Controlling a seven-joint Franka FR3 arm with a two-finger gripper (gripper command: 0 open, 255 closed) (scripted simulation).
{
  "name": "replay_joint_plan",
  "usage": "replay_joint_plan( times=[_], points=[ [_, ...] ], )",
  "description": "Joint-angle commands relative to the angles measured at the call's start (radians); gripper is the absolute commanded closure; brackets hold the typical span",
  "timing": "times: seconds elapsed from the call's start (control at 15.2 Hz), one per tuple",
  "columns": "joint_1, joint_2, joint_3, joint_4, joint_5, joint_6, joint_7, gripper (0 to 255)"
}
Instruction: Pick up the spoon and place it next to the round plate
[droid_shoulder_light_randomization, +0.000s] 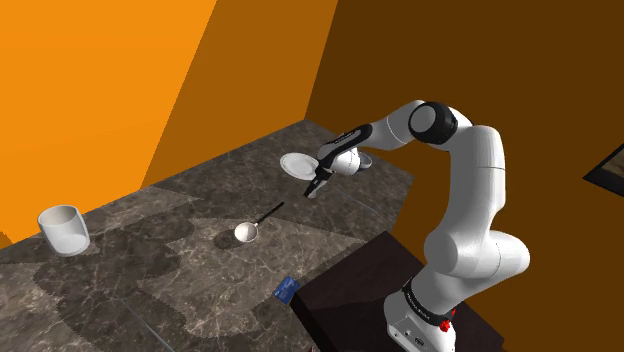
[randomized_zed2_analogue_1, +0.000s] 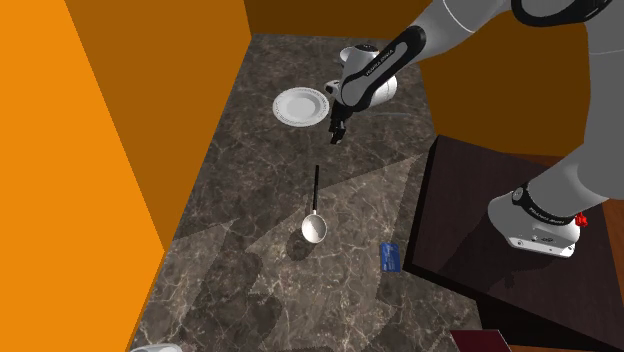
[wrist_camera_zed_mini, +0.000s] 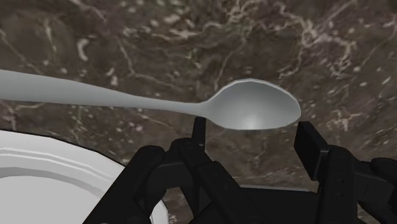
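Note:
In the wrist view a grey spoon (wrist_camera_zed_mini: 257, 107) lies crosswise beyond my black fingers (wrist_camera_zed_mini: 199, 132), which are open and empty; its handle runs out past one finger, over the rim of the white round plate (wrist_camera_zed_mini: 44, 167). In the shoulder view my gripper (droid_shoulder_light_randomization: 318, 186) hangs low over the dark marble counter, just at the near edge of the round plate (droid_shoulder_light_randomization: 297, 165). From the second exterior view the gripper (randomized_zed2_analogue_1: 335, 132) points down right beside the plate (randomized_zed2_analogue_1: 301, 106). The spoon itself is too small to make out in either outer view.
A ladle with a white bowl and black handle (droid_shoulder_light_randomization: 250, 228) (randomized_zed2_analogue_1: 314, 222) lies mid-counter. A white cup (droid_shoulder_light_randomization: 63, 228) stands at the shoulder view's far left. A small blue card (droid_shoulder_light_randomization: 285, 290) (randomized_zed2_analogue_1: 390, 257) sits by the dark stand (randomized_zed2_analogue_1: 480, 230). Orange walls border the counter.

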Motion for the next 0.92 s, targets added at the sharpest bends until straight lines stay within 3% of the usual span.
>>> replay_joint_plan(
  times=[0.0, 0.2, 0.26, 0.59, 0.86],
  points=[
    [0.000, 0.001, 0.000, 0.000, 0.000, 0.001, 0.000, 255],
    [0.000, 0.001, 0.000, 0.000, 0.000, 0.001, 0.000, 255],
    [0.000, 0.001, 0.000, 0.000, 0.000, 0.001, 0.000, 0],
    [0.000, 0.001, 0.000, 0.000, 0.000, 0.001, 0.000, 0],
    [-0.038, -0.121, 0.017, -0.056, 0.012, -0.068, -0.008, 0]
  ],
)
